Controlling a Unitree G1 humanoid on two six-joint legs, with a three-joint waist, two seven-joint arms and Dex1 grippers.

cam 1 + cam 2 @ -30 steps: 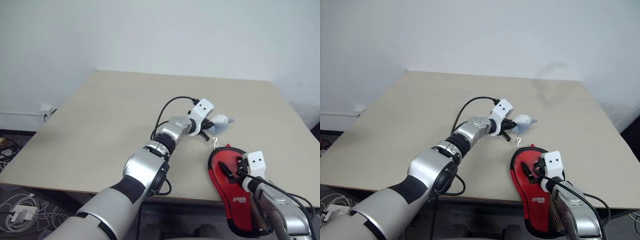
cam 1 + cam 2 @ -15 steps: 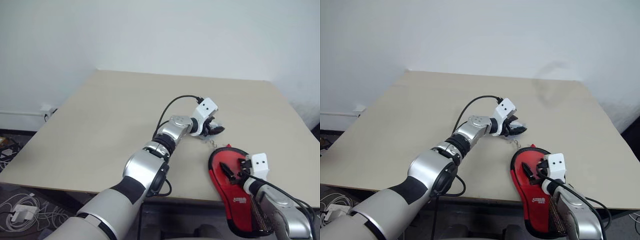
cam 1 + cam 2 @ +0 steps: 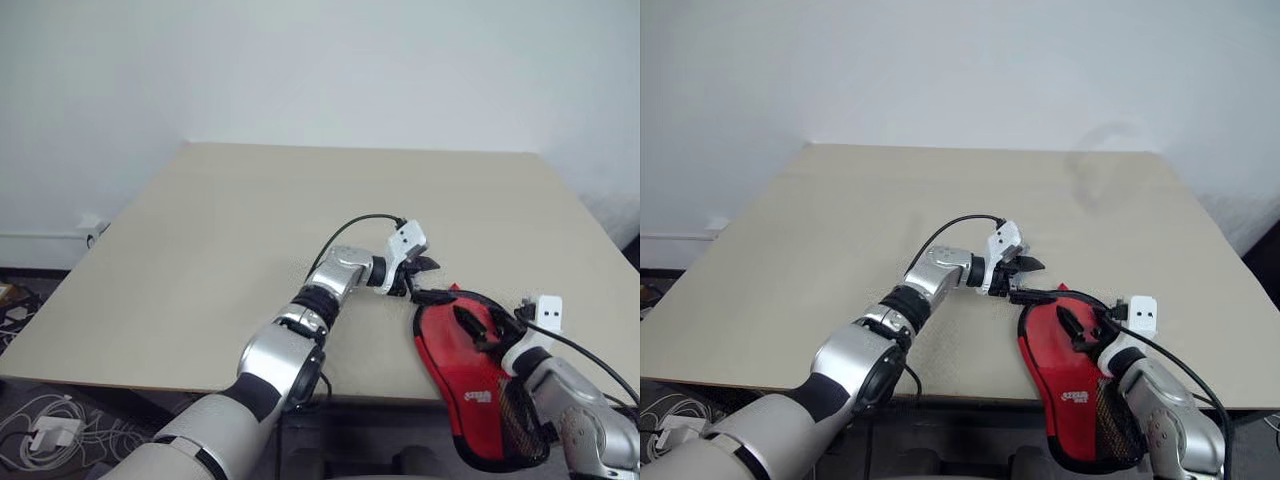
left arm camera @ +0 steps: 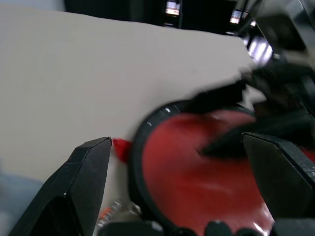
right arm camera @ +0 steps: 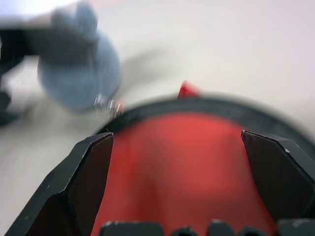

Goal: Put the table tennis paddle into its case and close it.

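The red case with black piping lies at the table's front right, and its mesh narrow end hangs past the table edge. My left gripper stands open just beside the case's round end, pointing at it, with nothing between its fingers. In the left wrist view the case's rim lies ahead of the left gripper. My right gripper hovers open over the case's round part, and the red fabric fills the space ahead of it. The table tennis paddle is hidden.
A pale bluish lump with a small metal ring lies on the table beyond the case's round end. The beige table stretches far back and left. A white wall stands behind it.
My left gripper has opened and swung round to point at the case's round end, drawing back a little. My right gripper has lifted slightly over the case.
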